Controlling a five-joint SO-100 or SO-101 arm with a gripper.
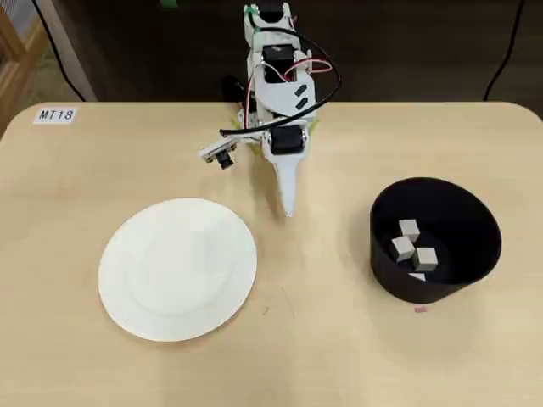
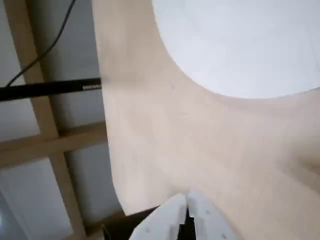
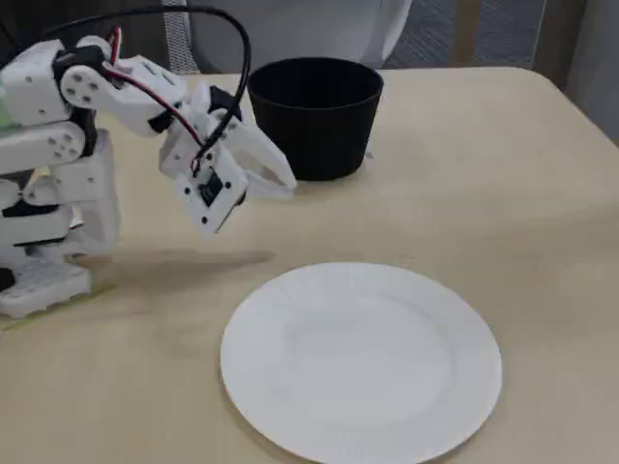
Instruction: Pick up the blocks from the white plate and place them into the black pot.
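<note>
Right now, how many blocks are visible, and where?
4, all inside the black pot: blocks at and, plus a partly hidden one by the near wall. The white plate holds none. More may be hidden.

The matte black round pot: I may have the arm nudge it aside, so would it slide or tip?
The matte black round pot probably slides rather than tips: its base looks broad for its height. The small white blocks inside would likely shift.
</note>
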